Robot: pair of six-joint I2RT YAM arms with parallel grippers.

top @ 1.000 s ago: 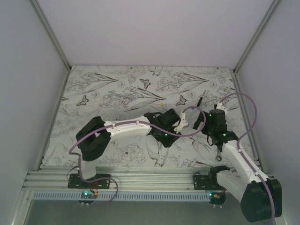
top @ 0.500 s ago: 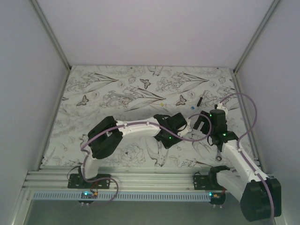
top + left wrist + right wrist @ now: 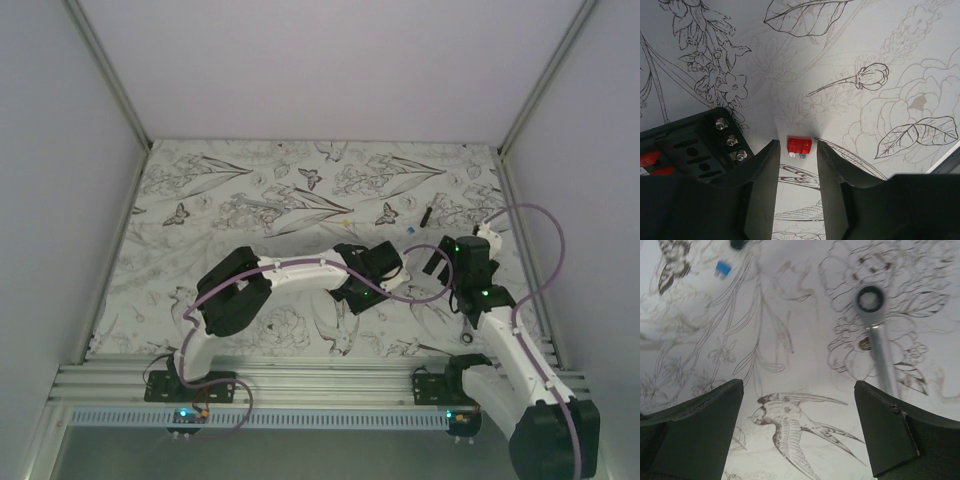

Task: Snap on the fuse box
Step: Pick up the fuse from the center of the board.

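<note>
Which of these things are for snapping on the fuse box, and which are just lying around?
For the job: fuse box, red fuse, blue fuse.
Just lying about: wrench, short black bar.

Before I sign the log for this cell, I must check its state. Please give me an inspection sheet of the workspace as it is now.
Surface: table cover printed with flowers and butterflies, lying flat.
Job's things: fuse box, black, on the surface beside the left gripper, outside its jaws, not held; red fuse; blue fuse.
Clutter: ratchet wrench, thin black bar.
Grippers: left gripper jaws open, astride the red fuse; right gripper jaws open, nothing between them.
Cables: purple cables loop along both arms.
Surroundings: white walls; aluminium rail at the near edge.
</note>
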